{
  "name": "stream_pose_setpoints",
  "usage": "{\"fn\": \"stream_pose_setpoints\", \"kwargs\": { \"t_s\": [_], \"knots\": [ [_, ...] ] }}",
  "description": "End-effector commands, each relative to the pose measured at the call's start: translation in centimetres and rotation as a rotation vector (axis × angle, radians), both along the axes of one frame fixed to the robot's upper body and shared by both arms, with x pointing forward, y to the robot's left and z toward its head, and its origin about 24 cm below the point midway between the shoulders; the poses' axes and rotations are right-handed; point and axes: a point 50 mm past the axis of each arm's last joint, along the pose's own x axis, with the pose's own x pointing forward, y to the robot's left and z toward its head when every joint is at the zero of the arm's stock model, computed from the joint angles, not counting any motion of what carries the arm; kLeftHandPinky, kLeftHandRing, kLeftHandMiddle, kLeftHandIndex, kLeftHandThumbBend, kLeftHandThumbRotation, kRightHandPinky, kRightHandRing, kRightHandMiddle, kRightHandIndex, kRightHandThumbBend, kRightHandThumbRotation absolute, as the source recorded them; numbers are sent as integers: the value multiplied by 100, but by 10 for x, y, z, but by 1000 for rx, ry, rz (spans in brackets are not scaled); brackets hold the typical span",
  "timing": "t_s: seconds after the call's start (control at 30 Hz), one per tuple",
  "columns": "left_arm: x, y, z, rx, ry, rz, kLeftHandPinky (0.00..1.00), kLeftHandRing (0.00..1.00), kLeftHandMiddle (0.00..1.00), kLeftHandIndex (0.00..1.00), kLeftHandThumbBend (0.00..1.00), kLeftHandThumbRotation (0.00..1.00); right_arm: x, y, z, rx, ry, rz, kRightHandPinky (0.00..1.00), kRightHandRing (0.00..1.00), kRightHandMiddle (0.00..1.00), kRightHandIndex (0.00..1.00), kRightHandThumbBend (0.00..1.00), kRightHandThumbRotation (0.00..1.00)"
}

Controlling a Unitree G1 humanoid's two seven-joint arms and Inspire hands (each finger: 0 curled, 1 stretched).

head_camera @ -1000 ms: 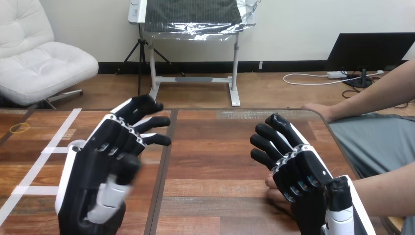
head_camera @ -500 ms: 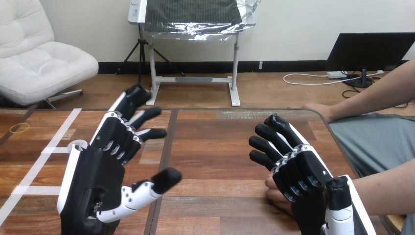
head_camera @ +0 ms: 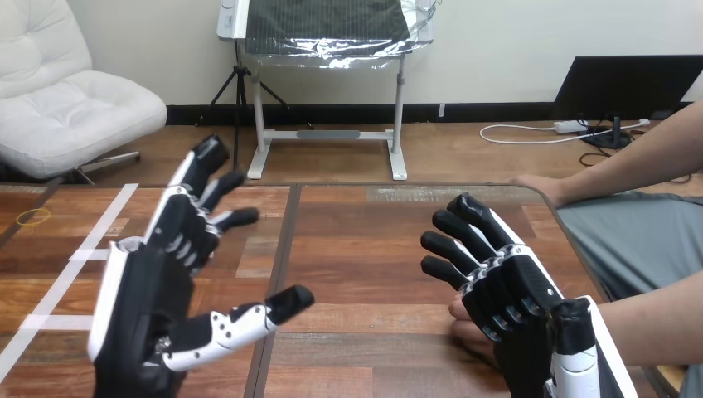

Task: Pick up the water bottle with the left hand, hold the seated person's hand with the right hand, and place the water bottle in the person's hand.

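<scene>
head view: left hand [head_camera: 137, 303] fingers released, water bottle [head_camera: 130, 244] mostly hidden behind; right hand [head_camera: 516, 300] fingers relaxed atop half-hidden person's hand [head_camera: 464, 322].

Lab: tape-marked wooden table [head_camera: 373, 249]

The robot's black-and-white left hand [head_camera: 157, 290] hangs over the left part of the brown wooden table [head_camera: 365, 249]. Its fingers are spread and straight, its thumb points toward the middle, and it holds nothing. Near the table's right edge, toward the near corner, the right hand [head_camera: 514, 307] lies over the person's hand [head_camera: 466, 323]. Its fingers are nearly straight, not curled round it. The person's other hand [head_camera: 539, 186] rests at the far right corner. White tape strips [head_camera: 104, 217] cross the left side, with a thin yellow ring [head_camera: 33, 217] by the left edge.
</scene>
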Motion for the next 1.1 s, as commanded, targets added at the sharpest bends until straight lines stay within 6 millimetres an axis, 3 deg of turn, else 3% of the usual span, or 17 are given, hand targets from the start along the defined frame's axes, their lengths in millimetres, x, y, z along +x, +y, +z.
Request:
{"fn": "stream_pose_setpoints", "kwargs": {
  "t_s": [0.0,0.53,1.07],
  "knots": [
    [12,4,17,3,-119,56,78,90,93,93,100,20,8,1,16,6,-94,2,85,87,90,91,60,100],
    [17,26,29,48,-176,228,85,93,95,93,100,25,9,1,15,6,-96,2,85,87,90,91,58,100],
    [25,55,35,92,-175,374,81,89,91,89,100,30,9,2,14,9,-93,8,85,87,89,90,57,100]
  ]
}}
